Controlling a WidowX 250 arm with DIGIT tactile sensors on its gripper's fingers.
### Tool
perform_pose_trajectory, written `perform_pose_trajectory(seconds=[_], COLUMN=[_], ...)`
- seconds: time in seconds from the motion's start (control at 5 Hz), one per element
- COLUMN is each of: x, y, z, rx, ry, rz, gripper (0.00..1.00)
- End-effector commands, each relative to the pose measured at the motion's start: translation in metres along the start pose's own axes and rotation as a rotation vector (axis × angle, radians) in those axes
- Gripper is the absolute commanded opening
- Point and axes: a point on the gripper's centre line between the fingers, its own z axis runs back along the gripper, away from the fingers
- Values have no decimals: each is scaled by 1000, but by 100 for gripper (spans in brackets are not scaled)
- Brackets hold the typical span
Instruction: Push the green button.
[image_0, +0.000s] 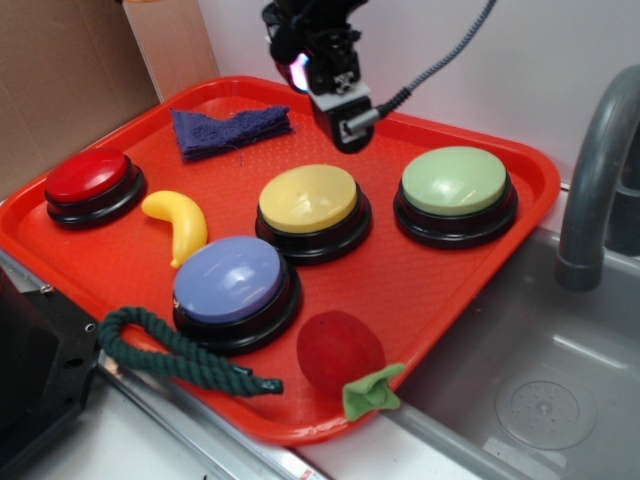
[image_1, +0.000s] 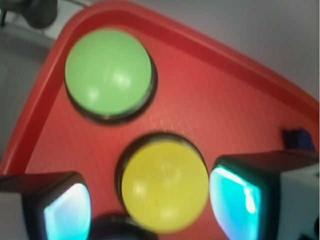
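The green button (image_0: 455, 182) is a pale-green dome on a black base at the right of the red tray (image_0: 120, 270). In the wrist view the green button (image_1: 108, 73) lies at the upper left, ahead of the fingers. My gripper (image_0: 335, 100) hangs in the air above the tray's back part, behind the yellow button (image_0: 308, 199) and to the left of the green one. Its jaws are open and empty. In the wrist view the gripper (image_1: 150, 205) frames the yellow button (image_1: 165, 185) between its two glowing pads (image_1: 235, 202).
On the tray also stand a blue-lilac button (image_0: 230, 280) and a red button (image_0: 88, 177). A yellow toy banana (image_0: 178, 222), a blue cloth (image_0: 230, 130), a green rope (image_0: 170, 352) and a red plush strawberry (image_0: 340, 350) lie there too. A sink (image_0: 540, 390) and faucet (image_0: 595, 170) are at right.
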Motion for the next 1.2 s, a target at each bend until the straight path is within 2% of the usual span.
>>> perform_pose_trajectory(seconds=[0.0, 0.2, 0.4, 0.6, 1.0], x=[39, 56, 67, 69, 58], y=[-10, -15, -17, -18, -10], z=[-13, -26, -32, -40, -44], rx=[-20, -25, -25, -6, -26], ry=[-136, -170, -161, -120, -82], rz=[116, 129, 97, 84, 99], gripper=[100, 100, 100, 100, 100])
